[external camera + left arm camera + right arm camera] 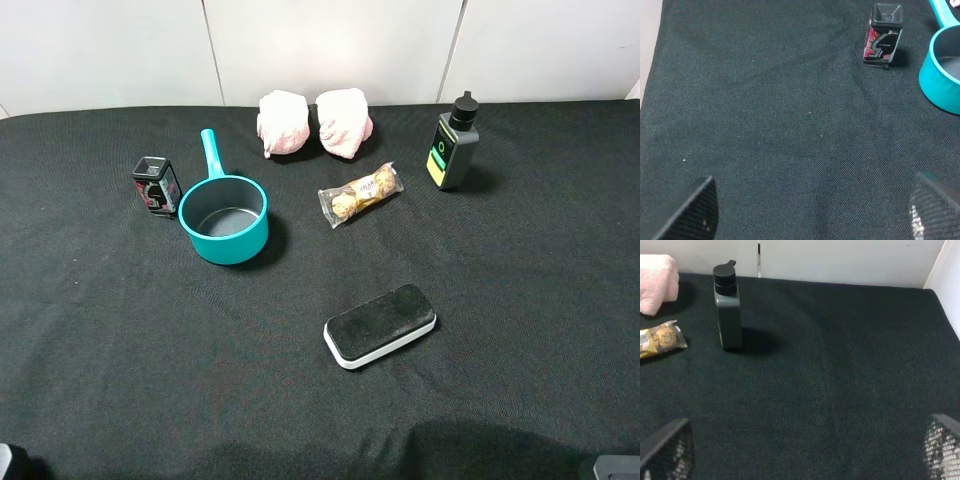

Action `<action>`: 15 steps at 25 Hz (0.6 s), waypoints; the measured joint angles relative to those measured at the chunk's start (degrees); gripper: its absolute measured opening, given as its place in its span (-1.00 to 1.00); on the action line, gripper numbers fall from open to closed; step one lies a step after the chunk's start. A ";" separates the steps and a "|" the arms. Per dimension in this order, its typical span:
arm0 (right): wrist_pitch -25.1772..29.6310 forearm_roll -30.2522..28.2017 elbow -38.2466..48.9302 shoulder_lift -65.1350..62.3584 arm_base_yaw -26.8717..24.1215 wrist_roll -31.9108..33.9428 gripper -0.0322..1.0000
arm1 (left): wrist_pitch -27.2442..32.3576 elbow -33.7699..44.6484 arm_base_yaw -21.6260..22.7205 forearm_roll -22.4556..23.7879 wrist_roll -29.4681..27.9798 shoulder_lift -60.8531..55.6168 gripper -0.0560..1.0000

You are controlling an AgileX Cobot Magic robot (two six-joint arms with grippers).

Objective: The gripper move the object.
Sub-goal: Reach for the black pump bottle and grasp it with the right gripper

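The object (455, 148) stands upright at upper right of the high view, long axis vertical, cap up, label facing lower left. The right gripper (802, 452) hovers well apart from it, fingers spread wide.

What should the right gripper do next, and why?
Probably reach the right gripper forward toward the bottle, centring the open jaws on it. The jaws stand wide and empty, and the bottle stands upright and untouched, far ahead of the fingertips, so closing now would grip nothing.
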 joint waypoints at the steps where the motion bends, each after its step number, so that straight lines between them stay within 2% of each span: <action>1: 0.00 0.00 0.00 0.00 0.00 0.00 0.41 | 0.00 0.00 0.00 0.00 0.00 0.00 0.55; 15: 0.00 0.00 0.00 0.00 0.00 0.00 0.41 | 0.00 0.00 0.00 0.00 0.00 0.00 0.55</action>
